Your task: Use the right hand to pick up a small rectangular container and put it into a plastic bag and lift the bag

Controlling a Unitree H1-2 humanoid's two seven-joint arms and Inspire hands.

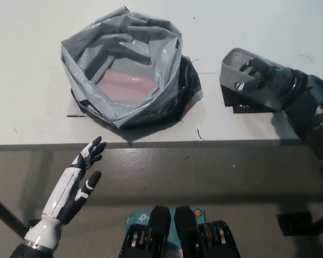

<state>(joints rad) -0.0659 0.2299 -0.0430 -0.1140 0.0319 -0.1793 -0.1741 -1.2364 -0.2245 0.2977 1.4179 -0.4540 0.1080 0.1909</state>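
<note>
Container tilted in the right hand's grip at 2 o'clock

Your right hand (258, 80) is clamped on the container (236, 69), right of the bag (121, 67); left hand (78, 183) idles, fingers apart. A loose hold could drop it short.
</note>
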